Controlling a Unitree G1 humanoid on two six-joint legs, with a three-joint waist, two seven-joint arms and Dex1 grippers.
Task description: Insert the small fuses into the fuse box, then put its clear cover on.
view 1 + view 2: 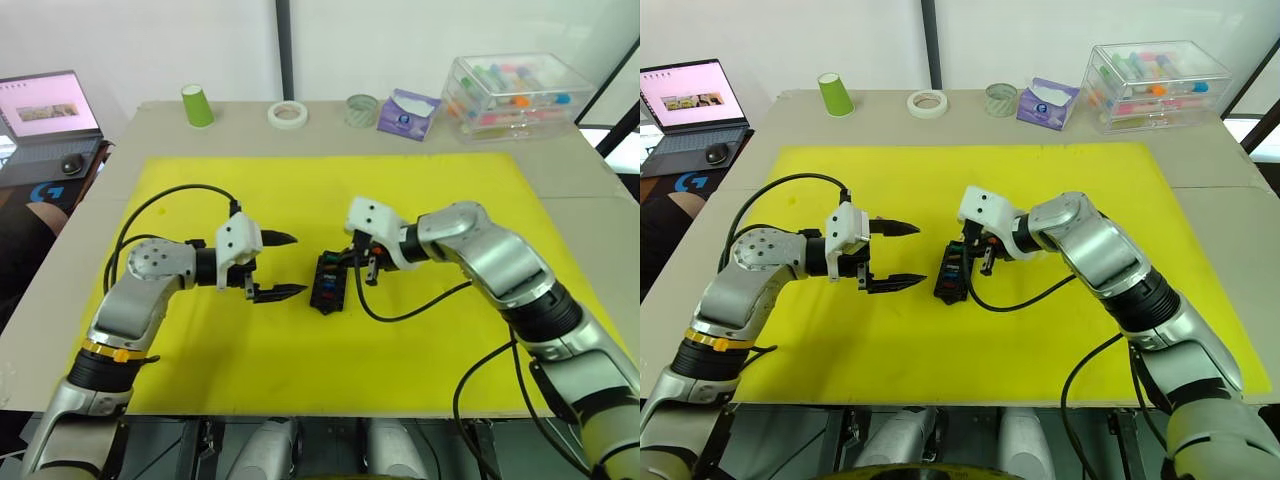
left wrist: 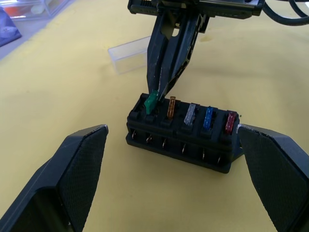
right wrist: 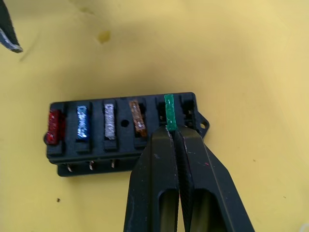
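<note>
The right hand (image 3: 173,133) has its two fingers pressed together on a green fuse (image 3: 168,112), which stands at the second slot from the end of the fuse box (image 3: 120,126). The right wrist view shows this from above: in the same row, going away from the green one, sit an orange fuse (image 3: 137,117), a grey fuse (image 3: 109,121), a blue fuse (image 3: 82,122) and a red fuse (image 3: 54,126). All four are down in their slots; the green one is higher and still between the fingertips.

The left wrist view shows what the other does not: the clear cover (image 2: 128,53) lies on the yellow mat (image 1: 300,340) behind the box, on the far side from the left hand, just beside the right hand's fingers. It also shows the green fuse a little tilted near the box's corner.

The left hand (image 1: 279,265) is wide apart and holds nothing. It hovers near the box on the robot's left, with its fingers pointing at the box but not touching it.

In the head views the box lies in the middle of the mat, between the two hands, well away from every mat edge. There is open mat in front of both hands and beyond them. At the far edge of the tabletop (image 1: 130,125), well apart from the hands, stand a green cup (image 1: 197,105), a tape roll (image 1: 287,114) and a storage case (image 1: 518,90).
</note>
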